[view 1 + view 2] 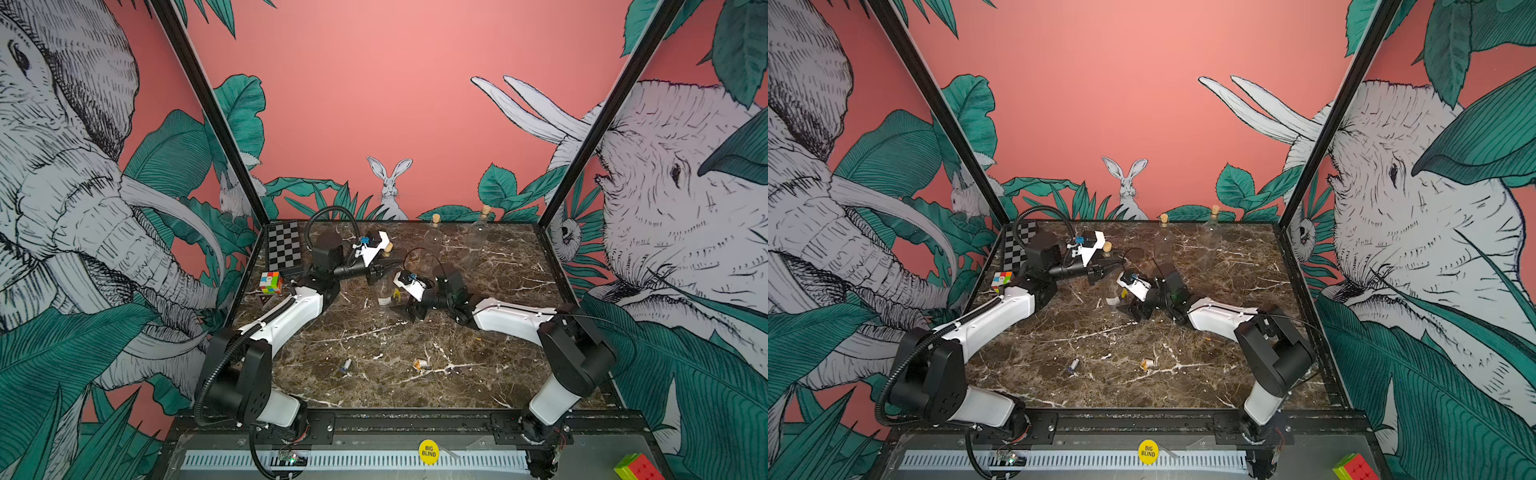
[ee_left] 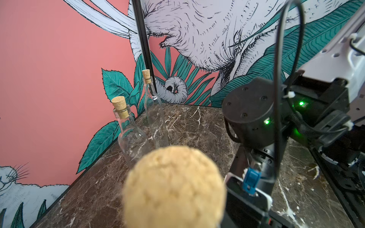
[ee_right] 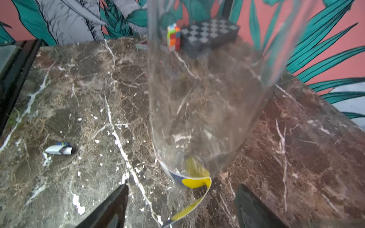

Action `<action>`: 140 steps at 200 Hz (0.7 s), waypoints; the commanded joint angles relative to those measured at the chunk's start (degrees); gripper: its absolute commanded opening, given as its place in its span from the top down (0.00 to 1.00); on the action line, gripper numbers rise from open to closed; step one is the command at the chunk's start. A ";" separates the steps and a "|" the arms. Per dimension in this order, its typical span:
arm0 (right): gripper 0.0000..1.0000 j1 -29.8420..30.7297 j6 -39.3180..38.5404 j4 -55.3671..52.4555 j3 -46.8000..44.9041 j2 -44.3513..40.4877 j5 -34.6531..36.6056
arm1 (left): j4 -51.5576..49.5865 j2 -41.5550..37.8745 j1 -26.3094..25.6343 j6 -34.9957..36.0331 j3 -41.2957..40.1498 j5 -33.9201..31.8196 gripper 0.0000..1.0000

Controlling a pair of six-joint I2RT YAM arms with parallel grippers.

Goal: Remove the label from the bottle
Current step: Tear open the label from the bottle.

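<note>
The fingers (image 3: pixel 112 207) of the right gripper (image 3: pixel 183 185) stand wide apart, low by the base of the clear glass bottle (image 3: pixel 197 98), and hold nothing. In the right wrist view neither finger touches glass or paper. Between them hangs a loose strip of the yellow and blue paper label (image 3: pixel 194 180), which is peeled partway and clings to the glass just above the base.

The left gripper (image 1: pixel 380 272) has its fingers drawn narrow on the bottle's neck, right under the tan cork stopper (image 1: pixel 387 248). The left wrist view shows that stopper, large and blurred, and not the fingers.

The bottle is held up above the dark brown marble table (image 1: pixel 374 386), about mid-width and somewhat toward the back wall, between the two grippers.

Toward the front edge, well apart from the bottle, lie a white and blue paper roll (image 1: pixel 347 365) and a yellow and white paper scrap (image 1: pixel 420 363). At the back edge stands a spare clear corked bottle (image 1: pixel 432 241) and, near it toward the robot's right, another corked bottle (image 1: pixel 478 235). On the robot's left side a multicoloured puzzle cube (image 1: pixel 271 282) sits just in front of a black and white chessboard (image 1: pixel 284 249).
</note>
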 commanded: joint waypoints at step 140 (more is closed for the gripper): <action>0.89 -0.70 -1.63 -0.39 2.54 2.11 0.84 | 0.97 0.76 0.06 -3.31 0.41 2.24 1.00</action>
